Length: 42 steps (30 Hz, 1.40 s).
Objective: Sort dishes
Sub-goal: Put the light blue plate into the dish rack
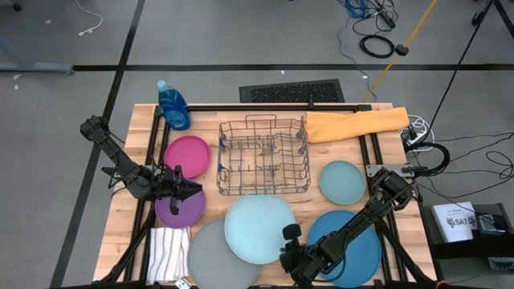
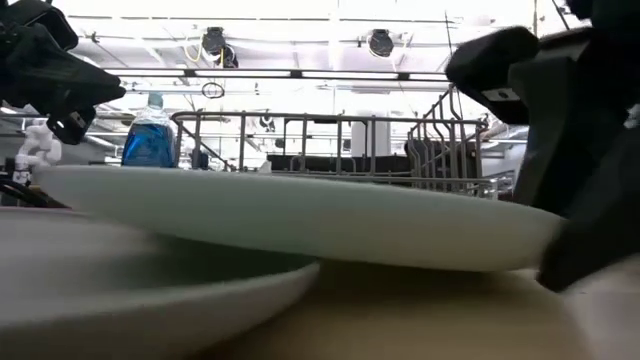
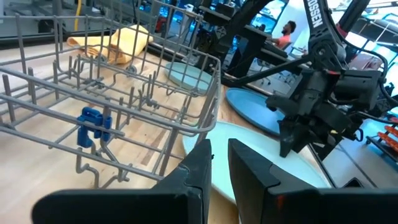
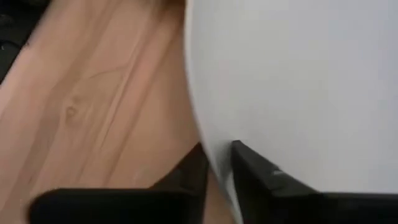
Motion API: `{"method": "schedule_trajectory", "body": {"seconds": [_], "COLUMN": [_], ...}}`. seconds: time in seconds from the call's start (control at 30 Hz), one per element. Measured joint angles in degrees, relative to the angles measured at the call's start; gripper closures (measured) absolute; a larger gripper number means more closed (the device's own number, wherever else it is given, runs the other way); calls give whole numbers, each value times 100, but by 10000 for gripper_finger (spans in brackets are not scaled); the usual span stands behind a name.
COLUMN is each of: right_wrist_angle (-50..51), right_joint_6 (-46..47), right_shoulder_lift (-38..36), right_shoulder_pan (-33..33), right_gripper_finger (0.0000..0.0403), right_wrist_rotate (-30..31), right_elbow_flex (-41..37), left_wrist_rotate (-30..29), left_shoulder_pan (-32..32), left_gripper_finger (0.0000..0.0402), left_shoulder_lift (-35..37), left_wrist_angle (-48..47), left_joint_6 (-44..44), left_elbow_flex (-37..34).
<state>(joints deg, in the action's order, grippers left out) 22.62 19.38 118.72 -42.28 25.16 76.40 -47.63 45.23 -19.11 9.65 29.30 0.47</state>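
The rack (image 1: 264, 156) at the centre of the high view holds no dish, so I judge the sorting barely begun; all six plates lie on the bench (image 1: 140, 136): grey (image 1: 210, 258) bottom left, light blue (image 1: 259, 227) bottom centre, dark blue (image 1: 359, 250) bottom right, magenta (image 1: 186, 155) and purple (image 1: 178, 210) at left, teal (image 1: 342, 182) at right. The right gripper (image 1: 287, 247), low at the bottom centre, has its fingers (image 4: 252, 180) pinching the light blue plate's rim; the left gripper (image 1: 193, 189) hovers over the purple plate, fingers (image 3: 196, 171) nearly clenched on nothing.

The right gripper (image 1: 283, 249) sits low near the bench's front edge, fingers narrowly parted. The left gripper (image 1: 195, 189) hovers mid-left, fingers nearly together.
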Motion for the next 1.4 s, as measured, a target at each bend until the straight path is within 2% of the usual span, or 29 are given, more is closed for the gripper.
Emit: {"method": "schedule_trajectory", "body": {"seconds": [0.07, 0.47, 0.9, 1.2, 1.4], "right_wrist_angle": [-37, -264, 596, 1950, 2654], "right_joint_6": [-5, 258, -427, -965, -1255], "right_shoulder_lift": [-9, -31, -20, -22, -41], "right_shoulder_pan": [0, 4, -5, 15, 84], "right_gripper_finger": [388, 402, 402, 402, 402], "right_wrist_rotate": [-31, -594, -719, -917, -656], "right_elbow_flex": [6, 157, 1378, 2728, 3565], "left_wrist_rotate": [-2, -84, -84, -84, -107], "left_shoulder_pan": [0, 0, -13, -15, -15], "left_gripper_finger": [347, 347, 346, 347, 347], "left_shoulder_lift": [0, 0, 0, 0, 0], "left_wrist_angle": [0, 15, 31, 55, 154], "left_joint_6": [-1, 33, -4, -2, -27], "left_elbow_flex": [0, 0, 0, 0, 0]}}
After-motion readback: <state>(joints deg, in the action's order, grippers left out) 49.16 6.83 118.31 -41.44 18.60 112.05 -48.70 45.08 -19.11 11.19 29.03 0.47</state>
